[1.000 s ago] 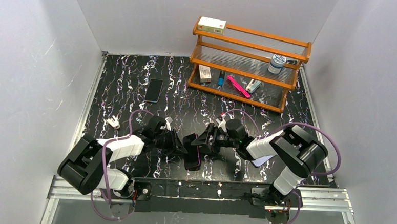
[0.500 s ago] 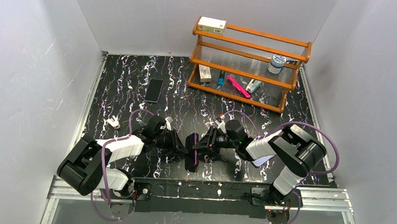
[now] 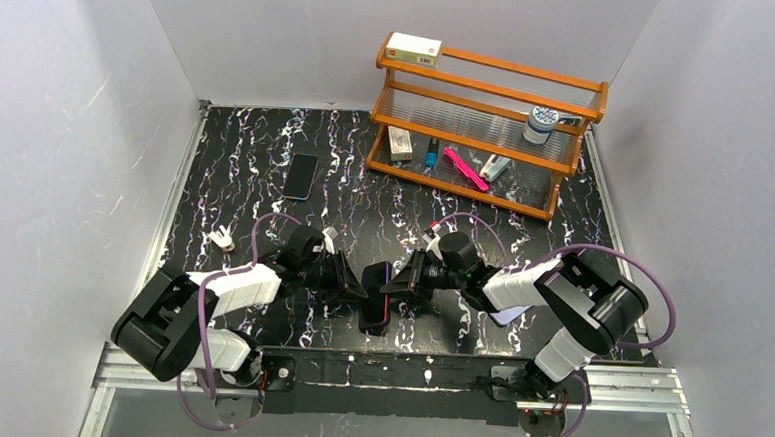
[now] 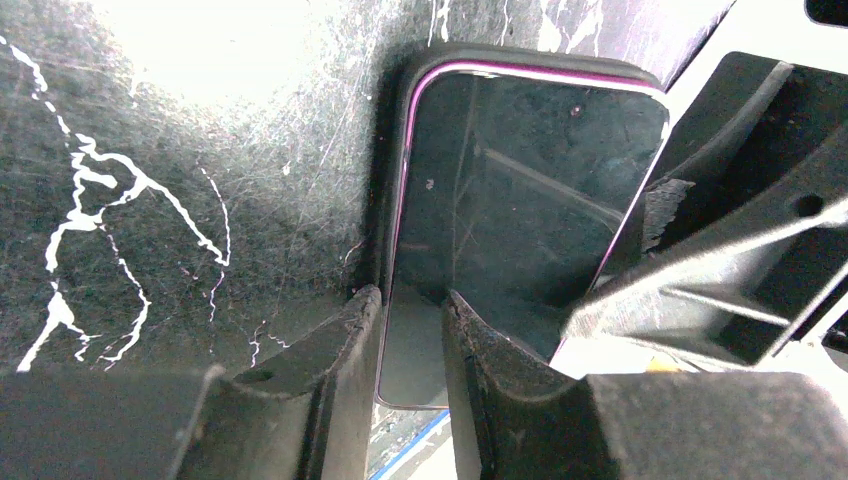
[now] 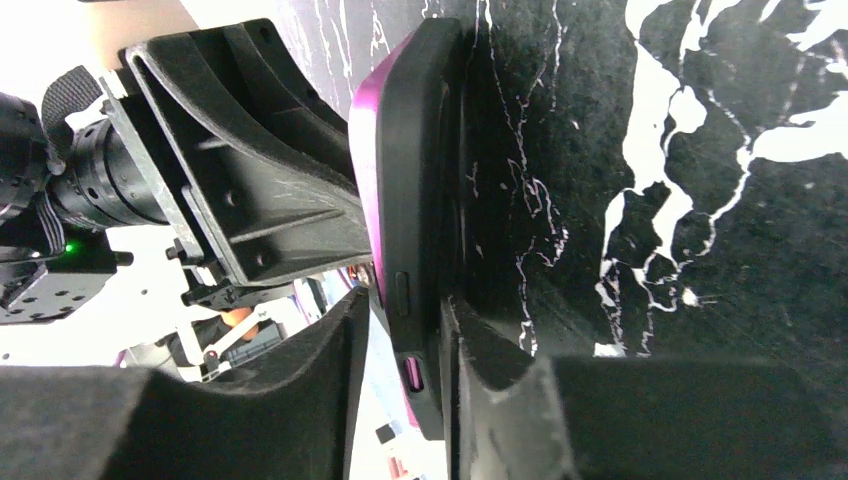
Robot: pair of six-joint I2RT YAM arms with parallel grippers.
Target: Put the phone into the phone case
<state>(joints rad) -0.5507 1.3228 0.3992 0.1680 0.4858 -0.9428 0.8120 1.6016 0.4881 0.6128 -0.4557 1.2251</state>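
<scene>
A black glass-fronted phone (image 3: 376,296) with a magenta-purple rim stands tilted on its edge between my two grippers, near the front of the table. My right gripper (image 3: 401,284) straddles its thickness and is not shut on it; in the right wrist view (image 5: 405,300) one finger lies on the phone's (image 5: 410,200) back. My left gripper (image 3: 357,283) is against the phone's glass face (image 4: 520,180), its fingers a narrow gap apart (image 4: 412,300), with the phone's lower corner showing between them. The pale lavender phone case (image 3: 515,314) lies mostly hidden under my right forearm.
A second black phone (image 3: 301,176) lies at the back left. A wooden rack (image 3: 571,86) with small items and a box (image 3: 413,48) on top stands at the back right. A small white object (image 3: 222,238) lies left of my left arm.
The phone has stayed tilted on its edge. My right gripper has barely moved. The left gripper has barely moved.
</scene>
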